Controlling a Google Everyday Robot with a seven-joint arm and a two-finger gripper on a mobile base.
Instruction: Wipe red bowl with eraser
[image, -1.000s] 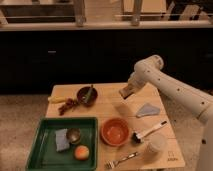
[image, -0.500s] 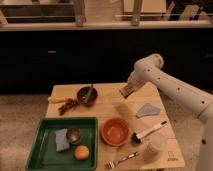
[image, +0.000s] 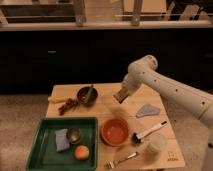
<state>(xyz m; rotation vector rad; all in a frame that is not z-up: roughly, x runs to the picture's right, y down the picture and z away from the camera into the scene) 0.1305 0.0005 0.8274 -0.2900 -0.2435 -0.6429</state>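
The gripper (image: 121, 95), fingers clamped on the eraser (image: 120, 94), hangs at twelve o'clock from the red bowl (image: 116, 132); pickup seems done, and the wiping is not yet begun.

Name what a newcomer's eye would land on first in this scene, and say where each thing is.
The white robot arm reaches in from the right, its gripper holding the tan eraser in the air over the middle of the wooden table. Nearer the camera, towards the table's front edge, sits the red bowl, with a green tray to its left.
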